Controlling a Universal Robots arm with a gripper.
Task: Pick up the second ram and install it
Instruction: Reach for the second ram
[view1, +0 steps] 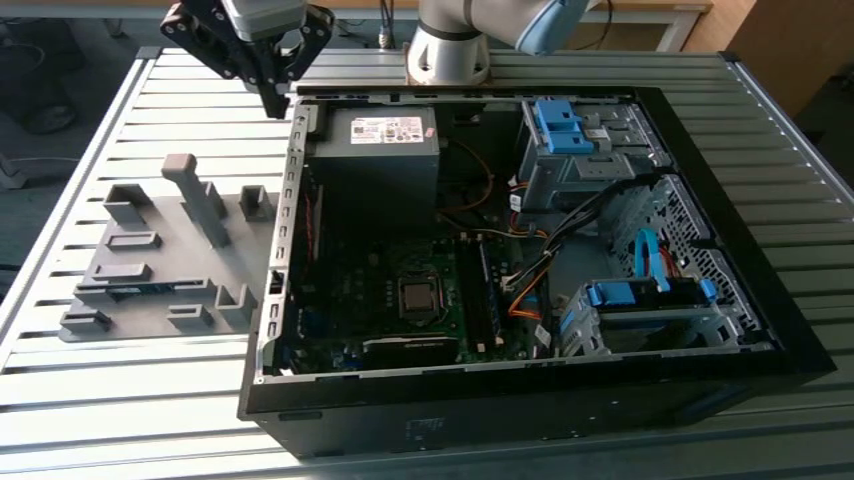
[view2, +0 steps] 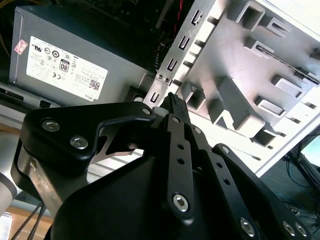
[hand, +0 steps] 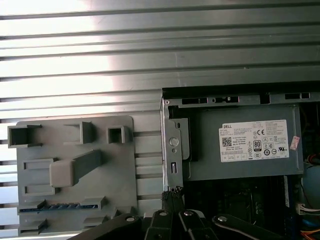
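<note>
The second ram (view1: 134, 290) is a thin blue-green strip lying in a slot of the grey fixture plate (view1: 174, 225), on the table at the exterior view's left of the open computer case (view1: 284, 200). In the first wrist view the ram (hand: 60, 206) sits low in the plate (hand: 125, 170). My gripper (view1: 276, 103) hangs above the case's back corner beside the power supply (view1: 380, 135), well away from the ram. Its fingertips meet with nothing between them in both wrist views (view2: 172, 98) (hand: 172, 192). The motherboard (view1: 400, 290) lies exposed inside the case.
Raised grey blocks (view1: 200, 205) stand on the fixture plate. Blue drive cages (view1: 561, 125) (view1: 641, 295) and loose cables fill the case's far side. The arm's base (view1: 447, 55) stands behind the case on the slatted metal table (view1: 134, 400).
</note>
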